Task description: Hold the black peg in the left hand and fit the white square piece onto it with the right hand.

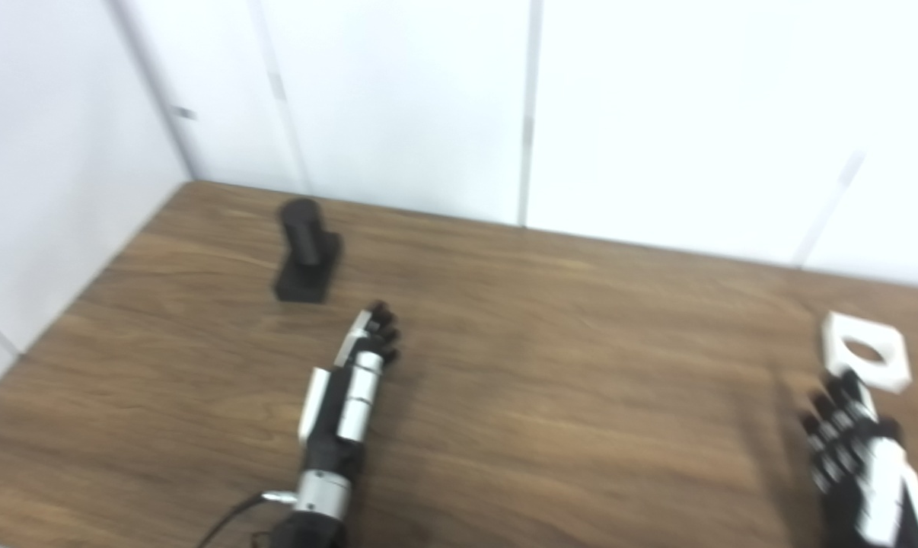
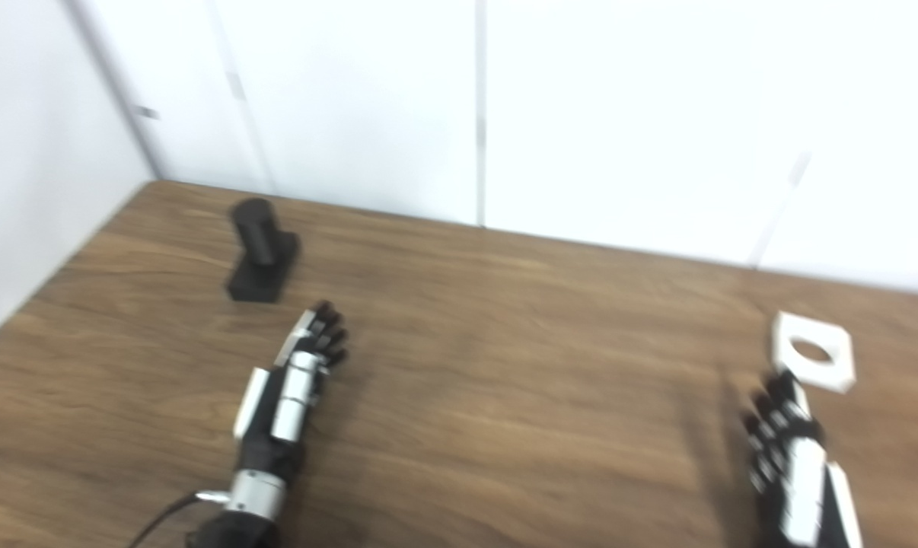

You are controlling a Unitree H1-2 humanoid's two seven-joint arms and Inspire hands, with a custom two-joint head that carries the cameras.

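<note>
The left hand (image 1: 352, 380) lies empty, fingers extended, near the black peg (image 1: 307, 251) standing far left. The right hand (image 1: 855, 449), fingers spread and empty, reaches just short of the white square piece (image 1: 866, 352) lying flat. Wooden table (image 1: 565, 365); white wall panels (image 1: 657, 114) behind.

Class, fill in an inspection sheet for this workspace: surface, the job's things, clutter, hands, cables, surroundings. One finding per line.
Surface: wooden table, brown grain, pictures slightly blurred.
Job's things: black peg stands upright on its base, far left; white square piece with a round hole lies flat, far right. Neither is held.
Clutter: nothing seen.
Hands: left hand open, short of the peg; right hand open, fingertips just short of the white piece.
Cables: one dark cable at the left wrist.
Surroundings: white wall panels behind and to the left.
</note>
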